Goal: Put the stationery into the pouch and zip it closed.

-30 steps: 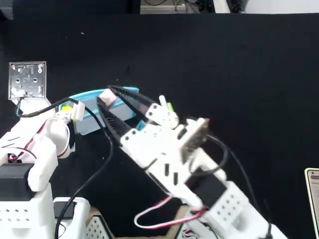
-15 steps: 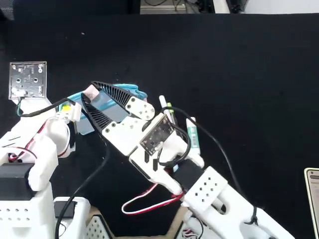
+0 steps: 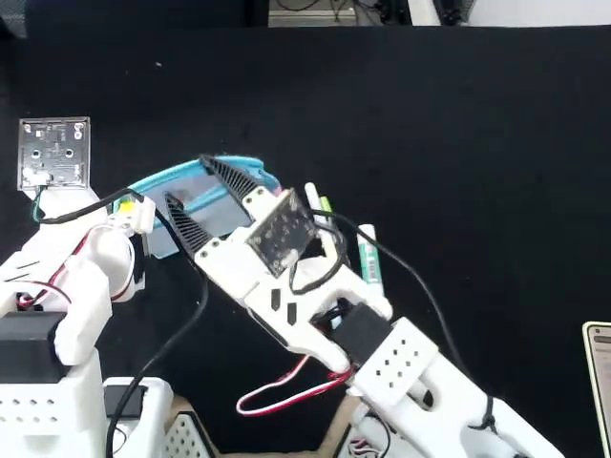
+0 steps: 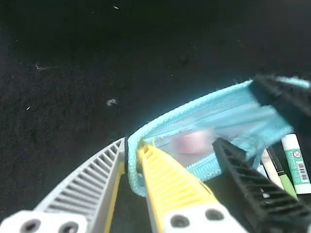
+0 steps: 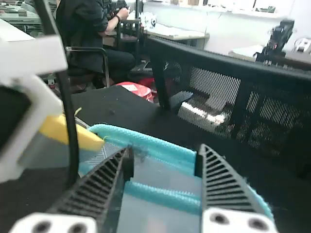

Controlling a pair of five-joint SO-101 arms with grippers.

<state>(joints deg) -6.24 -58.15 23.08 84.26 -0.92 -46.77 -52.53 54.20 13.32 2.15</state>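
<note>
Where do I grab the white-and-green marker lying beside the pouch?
Grip the marker mid-barrel, from straight above, closing across its narrow width. It lies flat on the table with other pens close alongside, so a side approach would likely bump them.

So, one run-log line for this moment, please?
left pincer: shut on pouch rim | right pincer: open at pouch mouth | eraser: inside | pens: outside

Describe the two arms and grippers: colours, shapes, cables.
The left arm and right arm are white plastic. The left gripper's ribbed fingers are yellow and pale grey; the right gripper's, black. A black cable and red-white wires trail along them.
</note>
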